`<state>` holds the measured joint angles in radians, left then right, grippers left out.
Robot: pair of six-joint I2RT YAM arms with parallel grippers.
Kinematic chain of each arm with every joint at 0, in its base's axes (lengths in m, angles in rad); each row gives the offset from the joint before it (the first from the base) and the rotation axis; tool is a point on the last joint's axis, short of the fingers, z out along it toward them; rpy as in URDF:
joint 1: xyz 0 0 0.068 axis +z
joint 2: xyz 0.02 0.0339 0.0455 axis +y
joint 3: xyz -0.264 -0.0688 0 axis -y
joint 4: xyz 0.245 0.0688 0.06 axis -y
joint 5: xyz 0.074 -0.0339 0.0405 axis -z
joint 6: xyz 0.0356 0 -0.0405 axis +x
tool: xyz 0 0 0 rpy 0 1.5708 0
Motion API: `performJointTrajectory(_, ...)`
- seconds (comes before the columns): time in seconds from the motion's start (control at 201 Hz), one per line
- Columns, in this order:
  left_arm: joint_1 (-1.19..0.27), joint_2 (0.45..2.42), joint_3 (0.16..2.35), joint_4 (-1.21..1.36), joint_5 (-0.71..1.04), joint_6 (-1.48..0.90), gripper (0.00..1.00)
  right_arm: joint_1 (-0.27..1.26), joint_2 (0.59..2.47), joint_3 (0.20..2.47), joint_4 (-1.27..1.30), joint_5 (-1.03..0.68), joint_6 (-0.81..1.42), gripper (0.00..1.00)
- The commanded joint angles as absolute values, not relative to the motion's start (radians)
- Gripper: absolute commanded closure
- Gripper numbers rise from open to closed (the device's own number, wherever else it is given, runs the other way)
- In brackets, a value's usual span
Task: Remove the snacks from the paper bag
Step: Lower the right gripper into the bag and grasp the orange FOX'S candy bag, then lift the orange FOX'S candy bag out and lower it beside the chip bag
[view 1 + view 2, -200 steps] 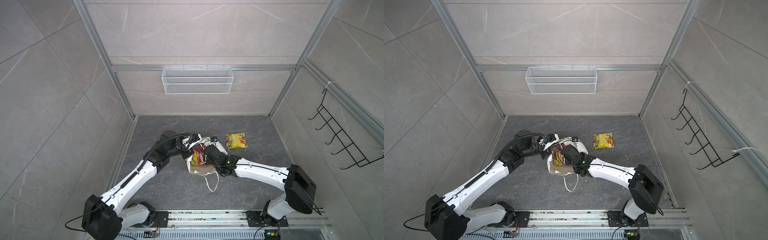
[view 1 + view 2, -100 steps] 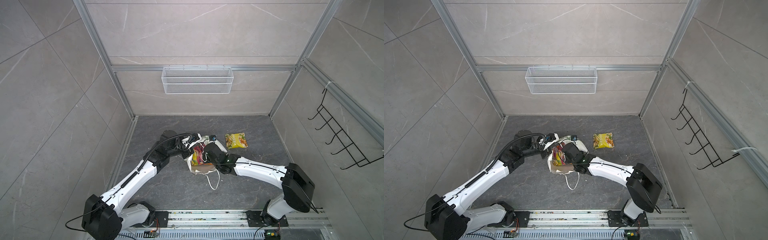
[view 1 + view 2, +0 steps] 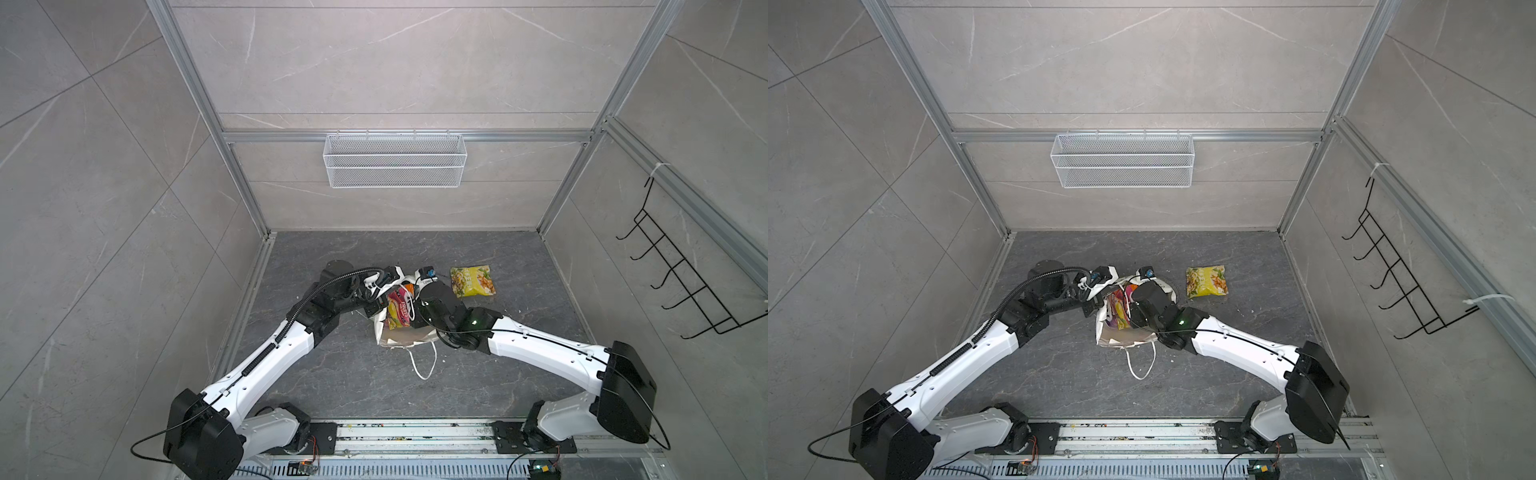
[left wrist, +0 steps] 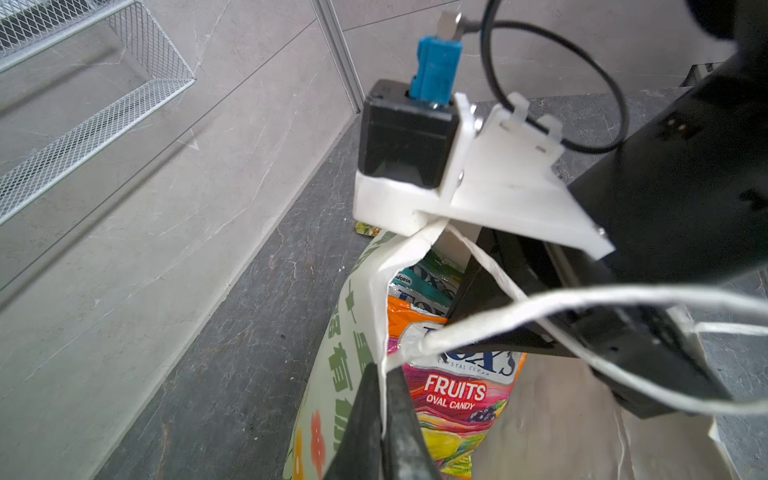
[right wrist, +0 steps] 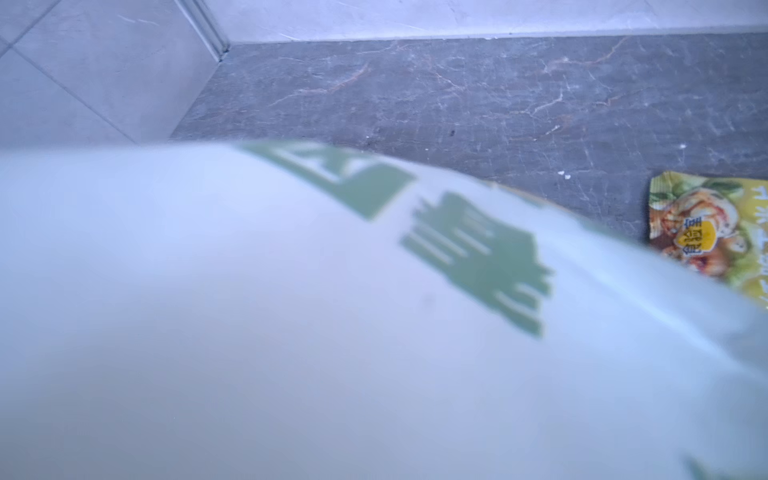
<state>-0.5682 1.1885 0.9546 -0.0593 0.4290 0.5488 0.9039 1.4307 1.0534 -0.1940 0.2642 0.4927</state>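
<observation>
The paper bag (image 3: 401,337) (image 3: 1121,337) lies on the grey floor with its mouth open. My left gripper (image 4: 384,415) (image 3: 372,309) is shut on the bag's white rim (image 4: 376,316). An orange-pink "FRUITS" snack (image 4: 457,395) (image 3: 398,309) sits in the mouth, with a teal snack (image 4: 424,286) behind it. My right gripper (image 4: 540,324) (image 3: 430,301) reaches into the bag beside those packets. Its fingertips are hidden and nothing shows between them. The right wrist view is filled by the blurred bag wall (image 5: 291,291). A yellow snack (image 3: 473,281) (image 3: 1206,281) (image 5: 706,232) lies on the floor right of the bag.
A white cord handle (image 3: 424,365) trails from the bag toward the front. A white wire-mesh basket (image 3: 395,166) hangs on the back wall. A black hook rack (image 3: 681,286) is fixed to the right wall. Tiled walls close in the floor on three sides.
My right gripper has moved a little to the right in the bag's mouth and its jaws have closed. The left gripper keeps its hold on the rim without moving.
</observation>
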Motion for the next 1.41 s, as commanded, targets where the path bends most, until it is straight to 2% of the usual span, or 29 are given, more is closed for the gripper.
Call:
performJointTrajectory(0.0, -0.578, 1.184, 0.964, 0.029, 0.474, 0.549, 1.0, 0.908, 1.368, 1.05, -0.208, 0.234, 0.437, 1.0)
performJointTrajectory(0.328, -0.578, 1.181, 0.964, 0.037, 0.422, 0.534, 1.0, 0.91, 1.231, 1.011, -0.199, 0.15, 0.324, 1.0)
performJointTrajectory(0.523, -0.579, 1.175, 0.96, 0.043, 0.407, 0.535, 1.0, 0.91, 1.143, 1.009, -0.233, 0.151, 0.275, 1.0)
performJointTrajectory(0.786, -0.579, 1.181, 0.959, 0.058, 0.392, 0.532, 1.0, 0.908, 1.048, 1.064, -0.334, 0.055, 0.149, 1.0)
performJointTrajectory(1.204, -0.58, 1.196, 0.982, 0.056, 0.376, 0.516, 1.0, 0.908, 0.998, 1.16, -0.467, -0.091, -0.058, 1.0)
performJointTrajectory(1.403, -0.579, 1.198, 0.983, 0.054, 0.367, 0.515, 1.0, 0.909, 0.964, 1.169, -0.44, -0.103, -0.065, 1.0)
